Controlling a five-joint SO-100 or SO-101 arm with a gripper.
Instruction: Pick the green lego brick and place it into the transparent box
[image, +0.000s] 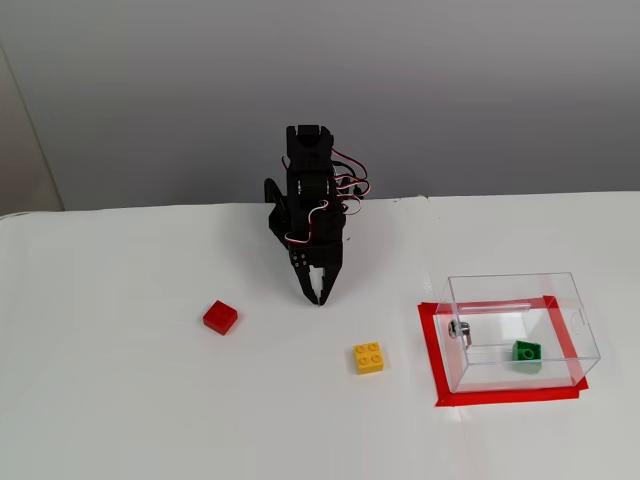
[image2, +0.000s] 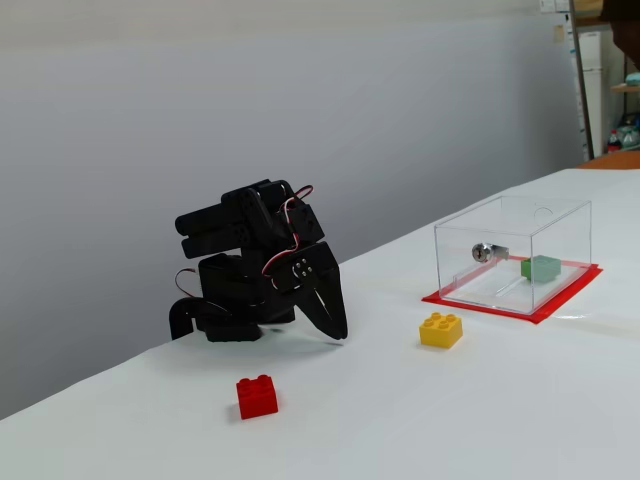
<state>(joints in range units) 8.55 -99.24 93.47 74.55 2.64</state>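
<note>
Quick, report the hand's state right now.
Hand: closed and empty, folded back with its tips pointing down at the table. The green lego brick lies inside the transparent box.

A white table (image: 120, 400) carries a red brick (image: 220, 317) left, a yellow brick (image: 369, 357) centre, and the transparent box (image: 520, 300) on red tape (image: 430, 350) right

A green brick (image: 527, 352), yellow brick (image: 369, 357), red brick (image: 220, 317), black claw (image: 320, 297), clear box (image: 520, 330) edged in red tape (image: 432, 345), white desk (image: 150, 400).
</note>
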